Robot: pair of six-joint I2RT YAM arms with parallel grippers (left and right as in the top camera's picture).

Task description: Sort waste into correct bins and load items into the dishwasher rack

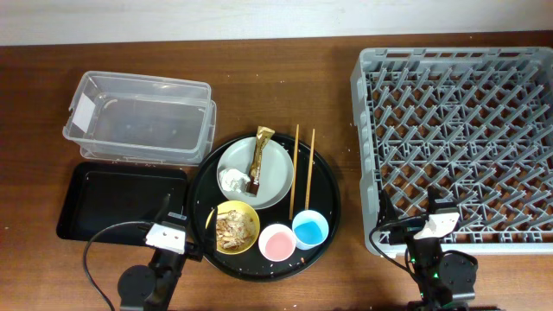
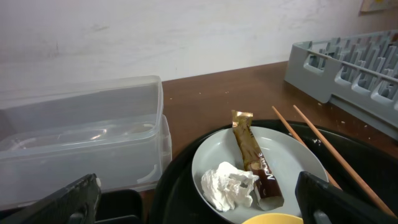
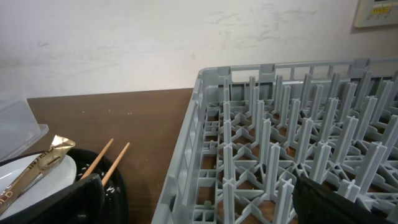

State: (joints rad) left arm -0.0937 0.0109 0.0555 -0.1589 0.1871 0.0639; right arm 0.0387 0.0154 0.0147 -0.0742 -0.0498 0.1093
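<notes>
The grey-green plate [image 1: 270, 173] holds the white tissue [image 1: 233, 180] and the gold-brown wrapper [image 1: 260, 159]; both also show in the left wrist view, the tissue [image 2: 227, 185] left of the wrapper [image 2: 255, 158]. Two chopsticks [image 1: 302, 168] lie right of the plate. The yellow bowl [image 1: 248, 214] holds the food scraps [image 1: 232, 230]. The pink cup [image 1: 276, 242] and blue cup [image 1: 309, 229] stand beside it. The clear box [image 1: 138, 117] and black rectangular tray [image 1: 121, 203] are at the left, the grey rack [image 1: 458, 130] at the right. My left gripper [image 2: 198, 208] is open and empty near the plate. My right gripper [image 3: 199, 205] is open and empty at the rack's front left corner.
The dishes all sit on a large round black tray [image 1: 327, 194] in the middle. Rice grains are scattered on it. The arm bases stand at the table's front edge, left [image 1: 147, 281] and right [image 1: 441, 268]. A white wall runs behind the table.
</notes>
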